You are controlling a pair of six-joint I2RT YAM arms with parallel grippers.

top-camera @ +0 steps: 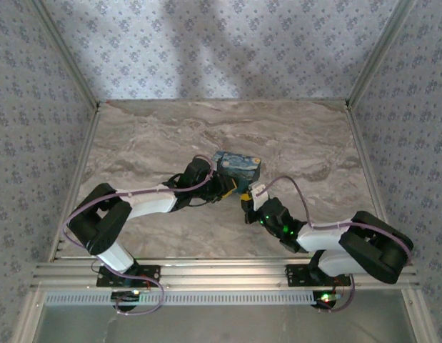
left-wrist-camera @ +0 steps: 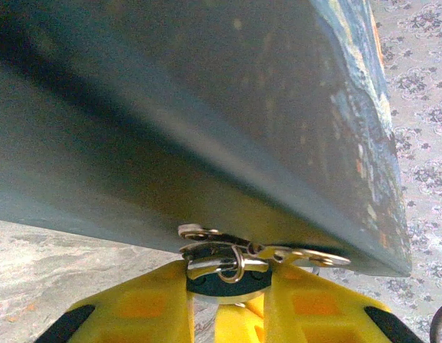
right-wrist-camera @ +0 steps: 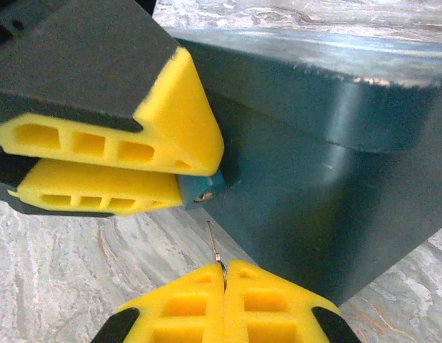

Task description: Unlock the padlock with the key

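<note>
Right wrist view: the right end effector [right-wrist-camera: 224, 275] has its 2 yellow fingers pressed together on a thin metal key [right-wrist-camera: 214, 241]. A short length of the key pokes up from the tips, and the rest is hidden between the pads. Just above the key's tip, slightly apart from it, sits the padlock [right-wrist-camera: 205, 188]. Only 1 small teal corner with a pale metal spot shows. The rest is buried between the fingers of the left end effector [right-wrist-camera: 199, 175], which is clamped on it.

In the left wrist view the padlock is a dark teal sliver between the yellow pads, with a metal hasp [left-wrist-camera: 263, 251] and ring [left-wrist-camera: 237, 266] lying over it, hard against the side of the box [left-wrist-camera: 206, 121]. The box's inside cannot be seen.

From the top external view, both end effectors meet at the box's near side, mid-worktop [top-camera: 171, 136]. The padlock is too small to make out there.
</note>
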